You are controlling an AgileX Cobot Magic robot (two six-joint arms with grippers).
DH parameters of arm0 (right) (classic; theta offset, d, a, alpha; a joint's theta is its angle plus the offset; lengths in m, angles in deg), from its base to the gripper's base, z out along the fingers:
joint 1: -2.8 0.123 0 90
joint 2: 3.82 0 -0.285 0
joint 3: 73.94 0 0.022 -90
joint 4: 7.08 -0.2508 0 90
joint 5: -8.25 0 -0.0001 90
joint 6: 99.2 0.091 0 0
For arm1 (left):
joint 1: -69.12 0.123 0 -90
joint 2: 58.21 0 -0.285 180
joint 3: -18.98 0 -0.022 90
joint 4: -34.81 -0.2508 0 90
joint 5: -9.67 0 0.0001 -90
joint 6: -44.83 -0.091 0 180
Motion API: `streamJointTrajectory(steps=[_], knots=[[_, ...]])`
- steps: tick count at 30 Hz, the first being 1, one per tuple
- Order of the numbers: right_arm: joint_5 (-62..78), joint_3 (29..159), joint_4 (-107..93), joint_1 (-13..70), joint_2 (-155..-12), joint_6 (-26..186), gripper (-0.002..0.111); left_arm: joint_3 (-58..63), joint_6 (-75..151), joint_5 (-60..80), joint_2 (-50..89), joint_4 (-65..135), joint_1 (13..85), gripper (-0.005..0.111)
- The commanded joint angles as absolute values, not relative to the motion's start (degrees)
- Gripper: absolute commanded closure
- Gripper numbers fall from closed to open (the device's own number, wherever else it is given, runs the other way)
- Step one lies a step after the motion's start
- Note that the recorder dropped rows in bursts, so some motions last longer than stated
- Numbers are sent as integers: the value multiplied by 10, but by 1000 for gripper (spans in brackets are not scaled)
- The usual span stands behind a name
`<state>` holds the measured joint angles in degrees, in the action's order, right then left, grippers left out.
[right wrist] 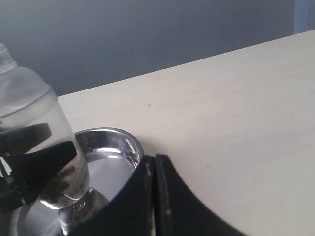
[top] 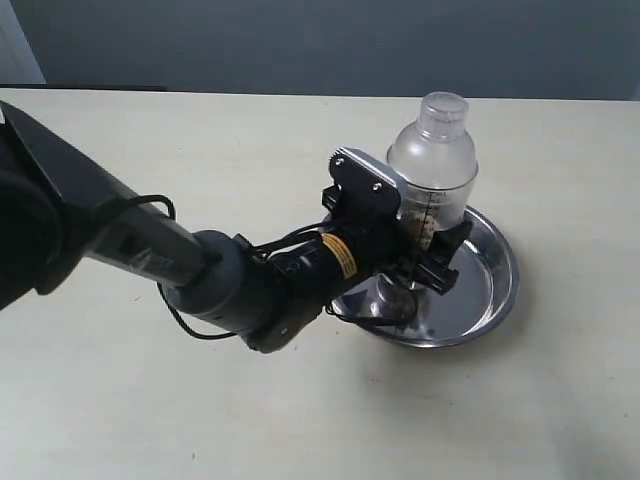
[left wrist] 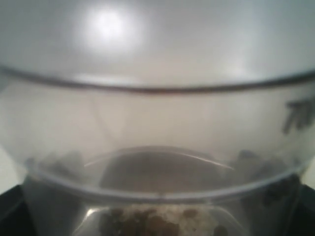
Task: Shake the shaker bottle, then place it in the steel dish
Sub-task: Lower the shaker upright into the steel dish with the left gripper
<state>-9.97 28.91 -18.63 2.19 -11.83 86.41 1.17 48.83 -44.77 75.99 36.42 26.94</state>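
Observation:
The shaker bottle stands upright over the left part of the steel dish, its frosted wall filling the left wrist view. Brown pellets lie at its bottom. My left gripper is shut on the bottle's lower half, with black fingers on either side of it. From the right wrist view the bottle has its base at or just above the dish floor; I cannot tell whether they touch. My right gripper is shut and empty away from the dish; the exterior view does not show it.
The pale table spreads around the dish. My left arm reaches in from the left edge toward the dish. A dark wall runs behind the table's far edge.

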Motion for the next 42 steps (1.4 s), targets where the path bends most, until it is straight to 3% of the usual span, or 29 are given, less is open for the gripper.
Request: streamJointTrajectory(steps=[1, 5, 12, 15, 21, 42], knots=[[-94, 288, -186, 23, -116, 861, 109, 19, 487, -469, 757, 378, 269, 90], [-94, 288, -186, 23, -116, 861, 109, 19, 487, -457, 764, 378, 269, 72], [-94, 288, -186, 23, -116, 861, 109, 19, 487, -443, 764, 372, 269, 70], [-94, 288, -186, 23, -116, 861, 109, 19, 487, -444, 764, 348, 269, 64], [-94, 288, -186, 23, -116, 861, 109, 19, 488, -438, 764, 330, 269, 38], [-94, 288, -186, 23, -116, 861, 109, 19, 486, -393, 764, 300, 269, 32]])
